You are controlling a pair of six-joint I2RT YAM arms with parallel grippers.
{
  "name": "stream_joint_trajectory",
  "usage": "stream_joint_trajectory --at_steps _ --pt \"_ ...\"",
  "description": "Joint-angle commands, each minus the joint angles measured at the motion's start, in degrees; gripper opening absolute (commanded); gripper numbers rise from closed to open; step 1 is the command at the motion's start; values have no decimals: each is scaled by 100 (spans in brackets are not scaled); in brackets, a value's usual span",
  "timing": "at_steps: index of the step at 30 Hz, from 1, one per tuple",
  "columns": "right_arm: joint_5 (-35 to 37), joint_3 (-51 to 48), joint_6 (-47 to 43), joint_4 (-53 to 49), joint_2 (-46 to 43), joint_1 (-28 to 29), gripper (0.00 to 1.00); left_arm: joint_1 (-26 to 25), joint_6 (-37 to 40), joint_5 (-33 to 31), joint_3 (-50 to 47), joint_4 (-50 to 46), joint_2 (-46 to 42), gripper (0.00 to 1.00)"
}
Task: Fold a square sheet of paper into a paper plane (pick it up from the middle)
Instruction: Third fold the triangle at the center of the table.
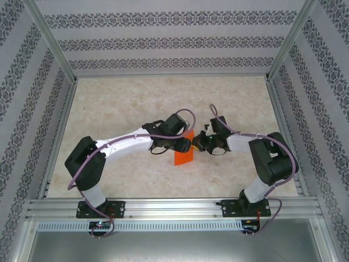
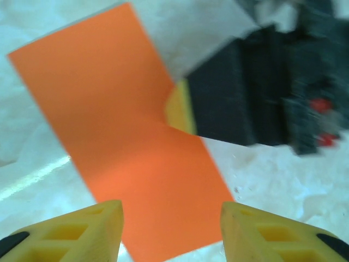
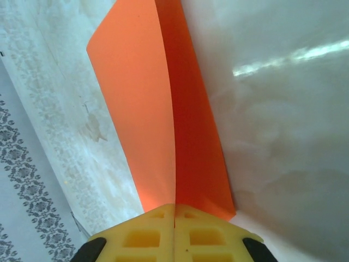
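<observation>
At bottom centre I see the right hand, its yellow fingertips pressed together on the lower end of the folded orange sheet of paper, whose two layers fan toward the top over the pale desk.

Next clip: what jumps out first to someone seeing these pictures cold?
The bright orange sheet of paper stands out at the middle of the pale table, folded along a crease, where both arms meet. The right gripper is shut on one edge of it, the two layers fanning away from its fingers. The left gripper faces the sheet with its jaws apart.
</observation>
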Motion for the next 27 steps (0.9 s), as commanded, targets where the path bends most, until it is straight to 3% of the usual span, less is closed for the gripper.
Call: stream_joint_trajectory --at_steps 1,11,20,22,27 --pt "156 -27 445 478 60 108 6 -449 736 -374 -67 -85 -19 54" --pt "206 17 377 342 179 124 6 -1340 1287 -1375 348 -631 686 58" --pt "171 17 341 307 187 114 7 -1447 1164 -2195 470 -621 934 56" --pt "173 22 304 265 172 117 8 -1447 1123 -2372 515 -655 950 53" --pt "202 24 215 149 152 113 11 -1447 1145 -2447 475 -599 849 34"
